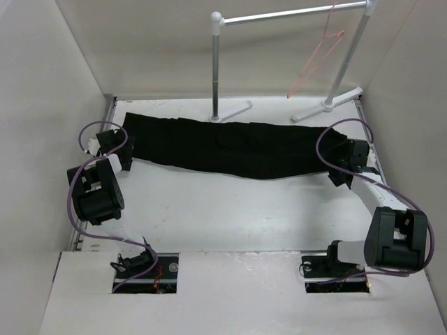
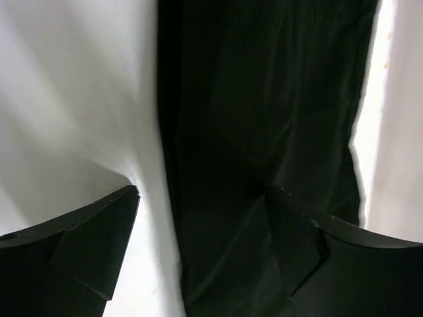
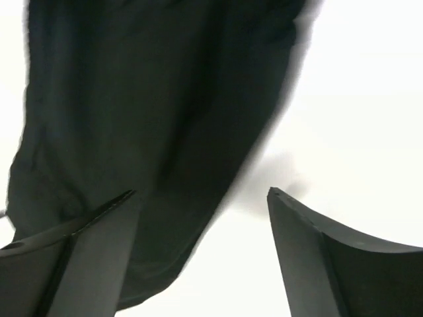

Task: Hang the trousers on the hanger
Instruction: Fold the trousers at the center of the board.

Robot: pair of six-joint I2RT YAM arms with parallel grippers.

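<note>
The black trousers [image 1: 237, 146] lie stretched flat across the table from left to right. My left gripper [image 1: 127, 155] is at their left end and stands open. In the left wrist view the left gripper [image 2: 201, 191] has one finger over the trousers [image 2: 264, 99] and the other over bare table. My right gripper [image 1: 342, 169] is at their right end, also open. In the right wrist view the right gripper [image 3: 201, 193] straddles the edge of the trousers [image 3: 132, 99]. The pink wire hanger [image 1: 318, 59] hangs from the rack's bar at the back right.
A tubular garment rack [image 1: 216, 63] stands at the back of the table, its feet [image 1: 234, 112] just behind the trousers. White walls close in on the left, right and back. Purple cables loop beside both arms.
</note>
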